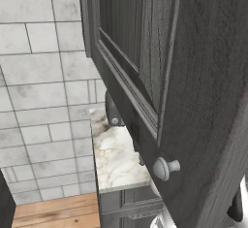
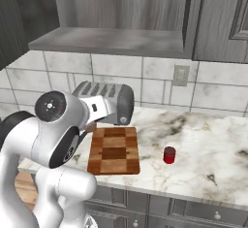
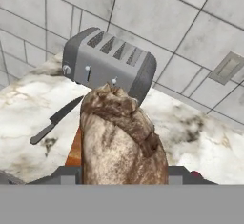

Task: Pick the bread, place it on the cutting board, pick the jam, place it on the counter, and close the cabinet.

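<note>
The chunky brown loaf piece with its darker crust, the bread (image 3: 121, 139), sat close before the hand camera, pinched between the jaws of the two-finger gripper (image 3: 123, 170) and carried above the counter. Beneath it an edge of the checkered light and reddish-brown wooden cutting board (image 2: 114, 151) showed, bare of bread in the right base view, so the first placing looked close but not done. The grey four-slot toaster (image 3: 108, 63) stood just beyond on the white-and-beige marbled stone counter (image 2: 208, 144), with a black-handled knife (image 3: 57, 118) to its left. A small red jar (image 2: 169, 154), probably the jam, already stood on the counter right of the board. The dark grey wood-grain cabinet door (image 1: 193, 91) with its round pale knob (image 1: 164, 168) hung open, yet to be closed.
</note>
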Robot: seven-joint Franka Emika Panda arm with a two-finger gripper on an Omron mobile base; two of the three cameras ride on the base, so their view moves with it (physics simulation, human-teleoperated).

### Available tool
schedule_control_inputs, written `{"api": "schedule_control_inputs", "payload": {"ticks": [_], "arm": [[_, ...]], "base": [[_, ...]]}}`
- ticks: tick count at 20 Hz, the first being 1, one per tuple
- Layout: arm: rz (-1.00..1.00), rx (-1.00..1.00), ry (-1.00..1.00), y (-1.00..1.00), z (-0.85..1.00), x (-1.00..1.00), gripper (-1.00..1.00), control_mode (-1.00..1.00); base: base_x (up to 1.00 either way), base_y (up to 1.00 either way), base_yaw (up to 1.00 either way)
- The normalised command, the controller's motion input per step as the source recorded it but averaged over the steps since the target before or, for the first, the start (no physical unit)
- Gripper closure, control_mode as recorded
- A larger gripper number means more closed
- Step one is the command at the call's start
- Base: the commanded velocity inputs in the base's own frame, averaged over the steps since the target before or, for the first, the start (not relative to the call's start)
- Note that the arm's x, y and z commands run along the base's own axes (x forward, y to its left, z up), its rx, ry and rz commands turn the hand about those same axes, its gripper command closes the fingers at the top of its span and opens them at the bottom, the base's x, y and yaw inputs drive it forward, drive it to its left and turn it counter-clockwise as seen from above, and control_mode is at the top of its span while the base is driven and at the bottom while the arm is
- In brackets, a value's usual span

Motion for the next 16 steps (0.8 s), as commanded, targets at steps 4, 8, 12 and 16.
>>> {"api": "schedule_control_inputs", "payload": {"ticks": [4,8,12,16], "arm": [[0.00,-0.08,0.00,0.00,-0.39,0.06,1.00,-1.00],[-0.01,-0.06,0.00,0.00,-0.38,0.08,1.00,-1.00],[-0.01,-0.04,0.00,0.06,-0.40,0.12,1.00,-1.00],[-0.01,-0.02,0.00,0.03,-0.39,0.10,1.00,-1.00]], "base": [[0.00,0.00,0.00],[0.00,0.00,0.00],[0.00,0.00,0.00],[0.00,0.00,0.00]]}}
